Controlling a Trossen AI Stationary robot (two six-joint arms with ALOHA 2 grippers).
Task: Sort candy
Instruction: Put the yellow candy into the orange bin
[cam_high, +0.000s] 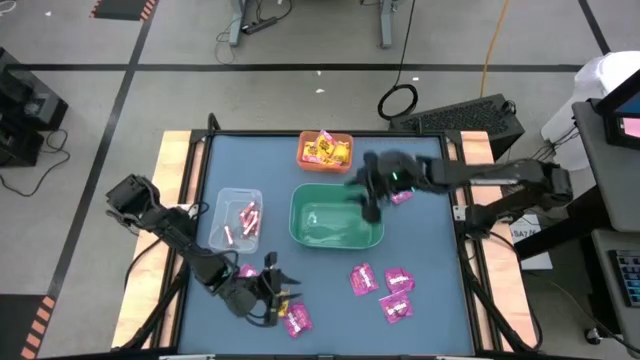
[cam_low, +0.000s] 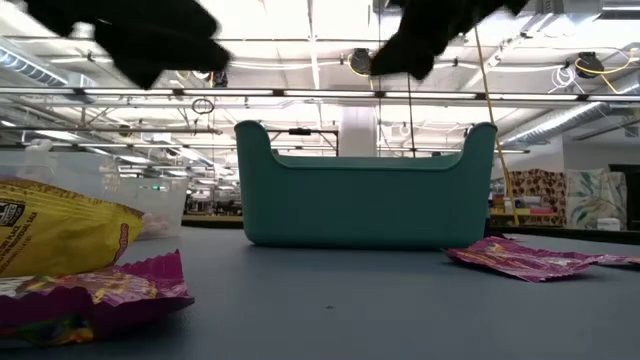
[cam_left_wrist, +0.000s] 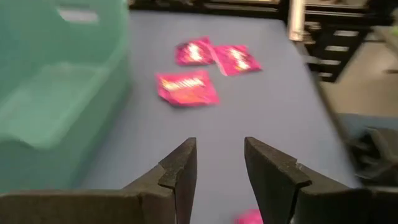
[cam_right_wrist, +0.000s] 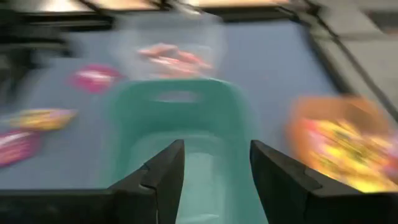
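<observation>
Three magenta candy packets (cam_high: 385, 290) lie flat on the blue mat near the table's right front, also seen in the left wrist view (cam_left_wrist: 186, 88). A yellow packet (cam_low: 60, 235) and magenta ones (cam_high: 297, 318) lie by the front edge. My left gripper (cam_high: 287, 284) hovers open beside them, nothing between its fingers (cam_left_wrist: 180, 171). My right gripper (cam_high: 372, 208) hangs open above the green bin (cam_right_wrist: 186, 143), which looks empty. Another magenta packet (cam_high: 402, 196) shows just right of the bin, beside the right arm.
An orange bin (cam_high: 325, 150) with yellow packets stands at the table's far edge. A clear bin (cam_high: 235, 218) with pink-white sticks stands left of the green bin. Bare mat lies between the green bin and the front packets.
</observation>
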